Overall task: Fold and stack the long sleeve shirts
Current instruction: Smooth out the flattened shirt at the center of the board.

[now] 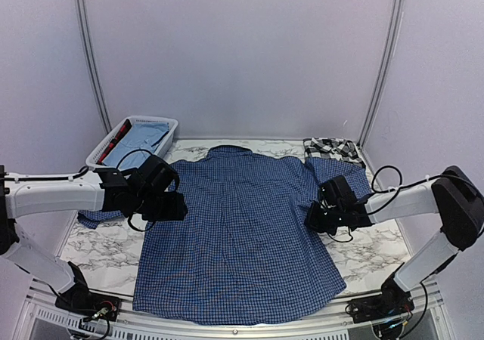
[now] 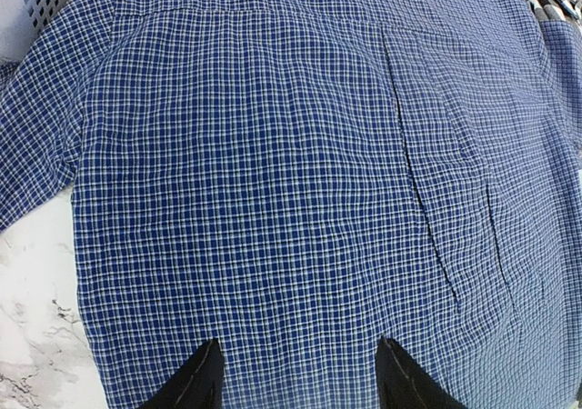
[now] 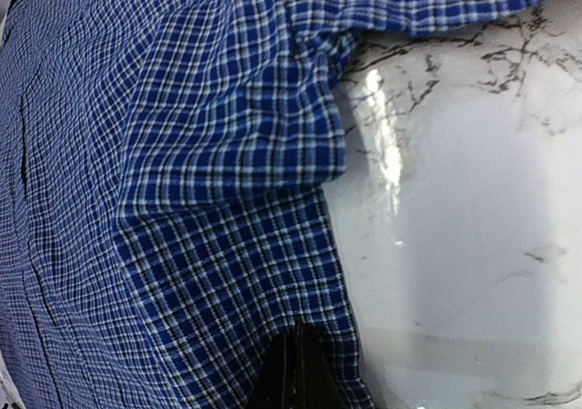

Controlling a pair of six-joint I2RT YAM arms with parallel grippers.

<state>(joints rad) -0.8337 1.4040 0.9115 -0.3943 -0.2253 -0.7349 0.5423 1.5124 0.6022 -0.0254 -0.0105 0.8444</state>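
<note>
The dark blue checked shirt [image 1: 242, 227] lies spread flat on the marble table [image 1: 98, 249], collar at the far side. My left gripper [image 1: 170, 204] hovers over its left side, near the sleeve; in the left wrist view [image 2: 297, 345] the jaws are part open with the shirt [image 2: 273, 154] between them. My right gripper [image 1: 314, 219] is at the shirt's right edge. In the right wrist view [image 3: 300, 332] its fingers are pressed together on the cloth [image 3: 182, 154] just inside the side hem. The black-and-white plaid shirt [image 1: 333, 147] lies crumpled at the back right.
A white slatted basket [image 1: 102, 155] holding light blue cloth [image 1: 140, 140] stands at the back left. Bare marble [image 3: 455, 200] shows to the right of the shirt's hem. The left sleeve trails off towards the table's left edge.
</note>
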